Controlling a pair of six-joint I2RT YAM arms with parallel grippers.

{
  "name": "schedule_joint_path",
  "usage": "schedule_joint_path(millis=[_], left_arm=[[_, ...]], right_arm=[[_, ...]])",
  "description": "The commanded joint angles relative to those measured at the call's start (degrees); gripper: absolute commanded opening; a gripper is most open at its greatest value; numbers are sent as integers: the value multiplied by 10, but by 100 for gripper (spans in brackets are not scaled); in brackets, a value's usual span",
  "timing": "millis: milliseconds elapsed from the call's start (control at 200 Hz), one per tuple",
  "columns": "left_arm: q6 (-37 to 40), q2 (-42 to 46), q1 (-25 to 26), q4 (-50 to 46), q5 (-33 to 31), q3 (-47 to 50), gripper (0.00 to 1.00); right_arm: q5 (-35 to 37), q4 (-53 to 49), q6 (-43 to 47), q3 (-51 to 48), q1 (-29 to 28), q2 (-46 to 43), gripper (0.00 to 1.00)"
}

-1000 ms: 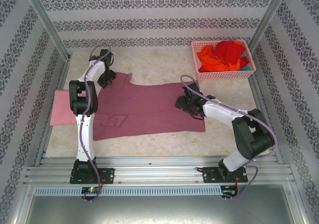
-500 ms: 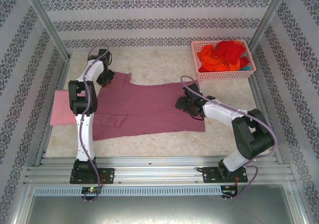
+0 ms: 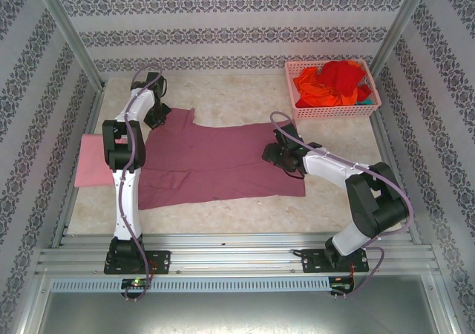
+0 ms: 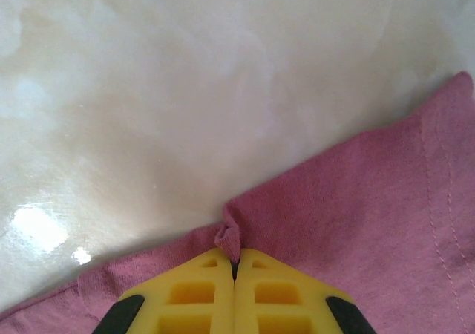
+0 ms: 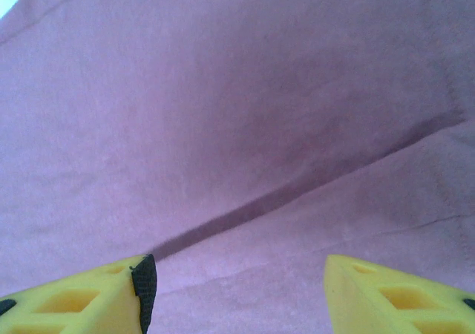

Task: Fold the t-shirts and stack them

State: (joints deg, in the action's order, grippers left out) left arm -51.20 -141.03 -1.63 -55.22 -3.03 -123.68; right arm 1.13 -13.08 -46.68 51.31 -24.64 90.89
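Pinching mauve t-shirt (image 3: 223, 163) at its far-left edge: left tool (image 4: 234, 266) clenched on cloth fold. Right tool (image 5: 239, 274) released above shirt's right side. Shirt's long axis runs between them.

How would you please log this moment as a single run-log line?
left gripper: shut on edge of dusty mauve cloth t-shirt | right gripper: open over same shirt | light pink cloth t-shirt: flat, far left

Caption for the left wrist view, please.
Left claw shut on a pinched edge of the mauve t-shirt, with the pale table beyond.
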Motion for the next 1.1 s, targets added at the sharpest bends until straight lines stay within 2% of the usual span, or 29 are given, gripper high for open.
schedule_joint_path(millis=[0,215,425,664,929,1099], left_arm=[[11,31,0,-10,12,-1,0],[16,84,1,9,12,29,0],[17,125,1,45,17,86,0],[19,133,0,60,27,111,0],[19,139,1,78,38,139,0],[20,142,-1,82,35,146,0]], right_arm=[[32,-1,2,40,23,-10,61],[111,-88,-39,150,51,67,60],[173,-177,-105,280,53,160,52],[168,-228,-137,371,70,255,48],[154,-263,-83,475,94,339,33],[155,-282,-58,534,87,381,32]])
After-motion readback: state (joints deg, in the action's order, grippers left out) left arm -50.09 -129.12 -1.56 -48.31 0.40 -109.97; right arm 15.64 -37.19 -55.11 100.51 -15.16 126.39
